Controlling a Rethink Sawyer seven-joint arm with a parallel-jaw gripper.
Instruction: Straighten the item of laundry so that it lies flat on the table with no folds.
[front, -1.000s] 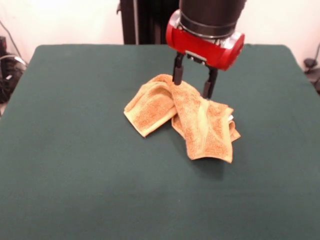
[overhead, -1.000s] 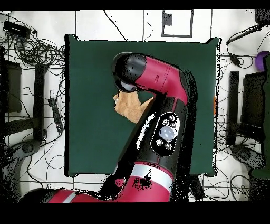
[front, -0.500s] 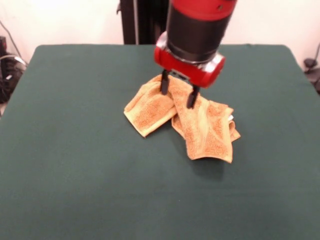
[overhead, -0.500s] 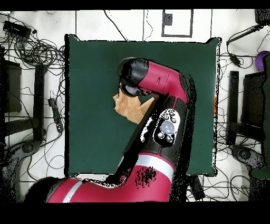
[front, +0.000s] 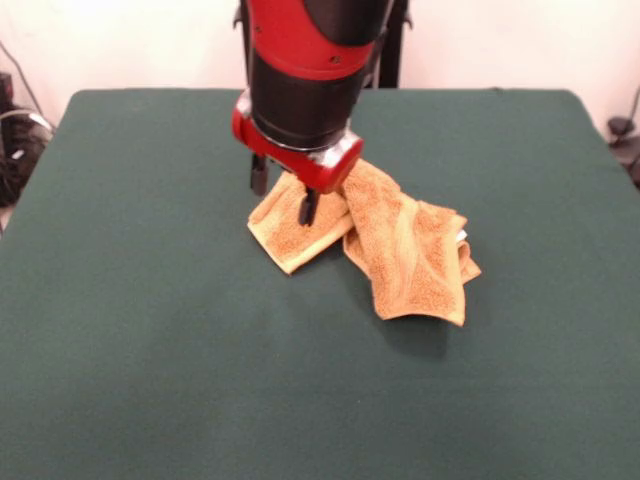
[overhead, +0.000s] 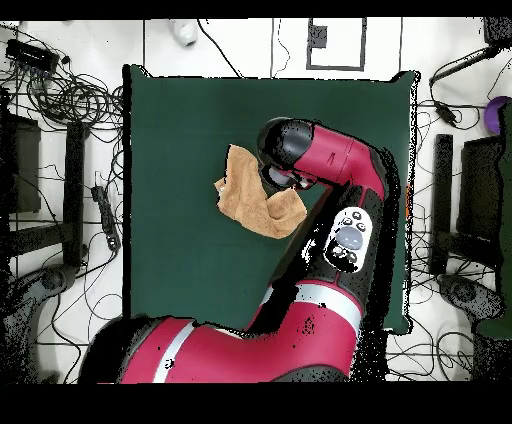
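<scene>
The golden-orange towel (front: 410, 255) lies crumpled on the dark green table (front: 150, 320), folded into two lobes that meet at the back. A bit of white tag (front: 462, 237) shows at its right edge. My gripper (front: 283, 192) is open, pointing down over the left lobe. One finger is at that lobe's back left edge and the other is over its middle. I cannot tell whether the tips touch the cloth. In the overhead view the towel (overhead: 245, 195) lies left of the arm's wrist (overhead: 290, 160), which hides the gripper and part of the towel.
The arm's red and black body (overhead: 340, 230) crosses the table's right half (overhead: 170, 260) in the overhead view. Cables and equipment (overhead: 60, 90) lie on the floor around the table. The black pedestal (front: 392, 45) stands behind the far edge.
In the front view the open gripper has moved left, from over the towel's middle ridge to over its left lobe. The towel has kept its shape and place.
</scene>
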